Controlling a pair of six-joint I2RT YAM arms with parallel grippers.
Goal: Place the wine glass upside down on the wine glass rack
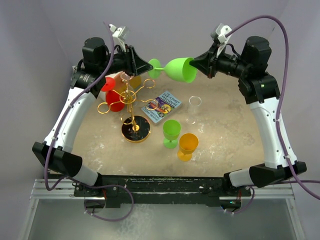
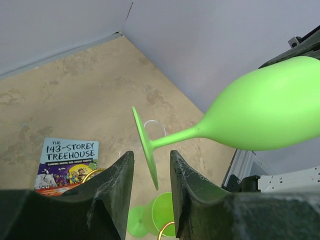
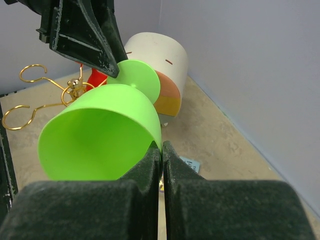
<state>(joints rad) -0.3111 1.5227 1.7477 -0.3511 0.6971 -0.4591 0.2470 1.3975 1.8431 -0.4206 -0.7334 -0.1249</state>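
- Top external view is showing the lime-green plastic wine glass (image 1: 179,69) lying on its side in the air above the far edge of the tabletop (image 1: 225,115), between the two arms.
- The right end effector (image 3: 161,150) is clamping shut on the bowl's wall at the rim.
- The left end effector (image 2: 151,160) is standing partly apart, its fingers straddling the glass's round foot. The left wrist view is showing no contact, so it is gripping nothing yet.
- The gold wire, tree-shaped wine glass rack (image 1: 131,100) is standing on its round black base on the left half of the tabletop, well apart from the glass.
- This is looking like a handover. The left fingers should be closing squarely across the foot, close to the stem, since an edge-only pinch risks the thin disc twisting out.
- The right grip should be letting go only once the left one is firm.
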